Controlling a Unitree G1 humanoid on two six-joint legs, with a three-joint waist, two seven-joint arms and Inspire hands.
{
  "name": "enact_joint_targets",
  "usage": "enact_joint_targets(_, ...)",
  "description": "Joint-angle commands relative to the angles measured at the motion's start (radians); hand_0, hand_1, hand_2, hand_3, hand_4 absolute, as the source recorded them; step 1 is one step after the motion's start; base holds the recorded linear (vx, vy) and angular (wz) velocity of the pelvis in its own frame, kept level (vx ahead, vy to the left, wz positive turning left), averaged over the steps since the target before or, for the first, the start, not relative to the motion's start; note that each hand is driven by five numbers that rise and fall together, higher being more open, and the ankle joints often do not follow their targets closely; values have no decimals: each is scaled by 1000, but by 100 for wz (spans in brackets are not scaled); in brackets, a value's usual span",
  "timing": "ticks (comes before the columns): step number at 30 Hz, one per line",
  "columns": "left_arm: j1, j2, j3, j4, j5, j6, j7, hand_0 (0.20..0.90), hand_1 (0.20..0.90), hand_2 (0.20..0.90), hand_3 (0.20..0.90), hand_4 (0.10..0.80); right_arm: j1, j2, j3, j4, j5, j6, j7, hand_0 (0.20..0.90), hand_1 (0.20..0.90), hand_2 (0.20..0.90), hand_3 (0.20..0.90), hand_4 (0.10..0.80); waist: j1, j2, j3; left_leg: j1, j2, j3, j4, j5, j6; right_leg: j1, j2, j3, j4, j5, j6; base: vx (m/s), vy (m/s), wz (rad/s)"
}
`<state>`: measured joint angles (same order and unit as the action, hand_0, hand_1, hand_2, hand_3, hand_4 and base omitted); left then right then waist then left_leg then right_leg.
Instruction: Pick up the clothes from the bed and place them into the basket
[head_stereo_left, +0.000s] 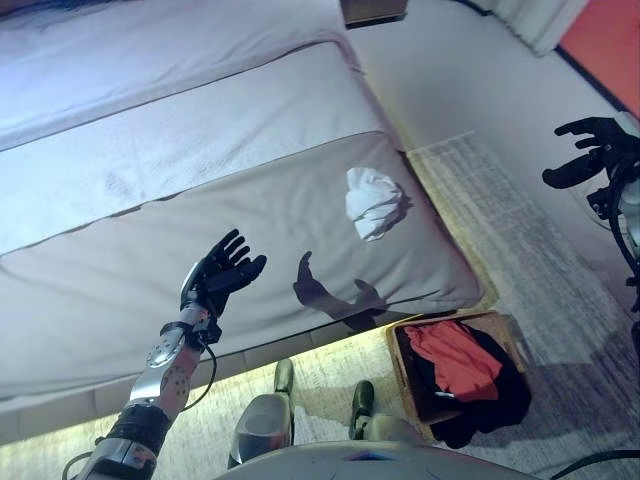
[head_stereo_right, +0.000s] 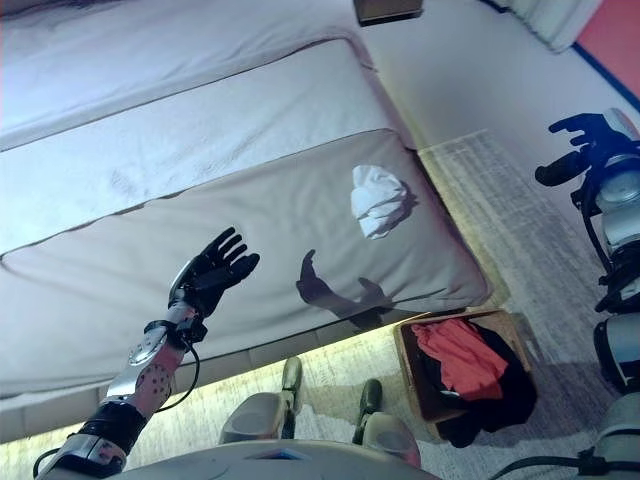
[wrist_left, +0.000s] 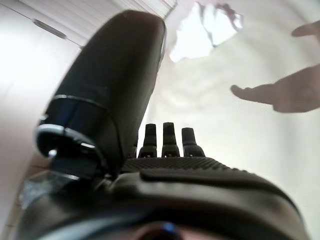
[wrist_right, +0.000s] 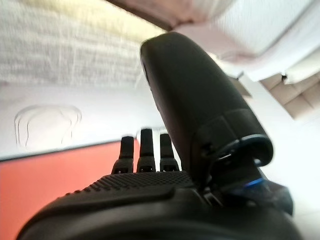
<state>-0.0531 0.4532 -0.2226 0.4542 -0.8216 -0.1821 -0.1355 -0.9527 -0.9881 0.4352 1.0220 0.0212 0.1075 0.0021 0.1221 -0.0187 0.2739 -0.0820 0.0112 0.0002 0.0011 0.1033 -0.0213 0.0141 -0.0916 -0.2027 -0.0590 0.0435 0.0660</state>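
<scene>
I see white crumpled garment (head_stereo_left: 375, 203) lying on bed (head_stereo_left: 150, 240) near foot-end corner, untouched. My left hand (head_stereo_left: 218, 272) hovers over bed, fingers spread, empty. My right hand (head_stereo_left: 588, 150) raised over floor, fingers relaxed, empty. Basket (head_stereo_left: 400, 372) on rug (head_stereo_left: 540, 260) beside bed, red and black clothes (head_stereo_left: 462, 365) inside.

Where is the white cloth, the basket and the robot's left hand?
white cloth (head_stereo_left: 374, 203), left eye view, middle of the crumpled bundle.
basket (head_stereo_left: 398, 372), left eye view, its left rim.
left hand (head_stereo_left: 218, 276), left eye view, on the palm.
</scene>
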Motion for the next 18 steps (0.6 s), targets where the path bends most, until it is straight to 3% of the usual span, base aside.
enact_joint_targets(1, -52, 61, -53, -101, 31, -140, -75, 900, 900, 900, 900, 800, -278, -49, 108, -11, 42, -26, -146, 900, 900, 900, 900, 800, 63, 27, 75, -100, -3, -18, 197, -172, -5, -130, -47, -43, 233, -112, -44, -254, -21, 25)
enact_joint_targets(10, -31, 87, -93, -202, 3, -165, -33, 900, 900, 900, 900, 800, -482, -24, 216, 0, 74, 25, -275, 900, 900, 900, 900, 800, 94, 90, 223, -339, -56, -48, 395, -191, 18, -384, -71, -68, 483, -168, -77, -107, -1, 23)
enact_joint_targets(11, -19, 93, -97, -218, 3, -168, -25, 900, 900, 900, 900, 800, -504, -23, 237, -11, 77, 38, -300, 900, 900, 900, 900, 800, 101, 97, 245, -358, -61, -52, 426, -222, 20, -412, -73, -62, 534, -201, -75, 45, -11, 28)
enact_joint_targets(18, 10, 127, -100, -267, -31, -177, -33, 900, 900, 900, 900, 800, -536, -30, 233, -36, 119, 76, -350, 900, 900, 900, 900, 800, 116, 120, 246, -490, -85, -69, 510, -240, 35, -551, -95, -60, 657, -232, -81, 9, -13, 14)
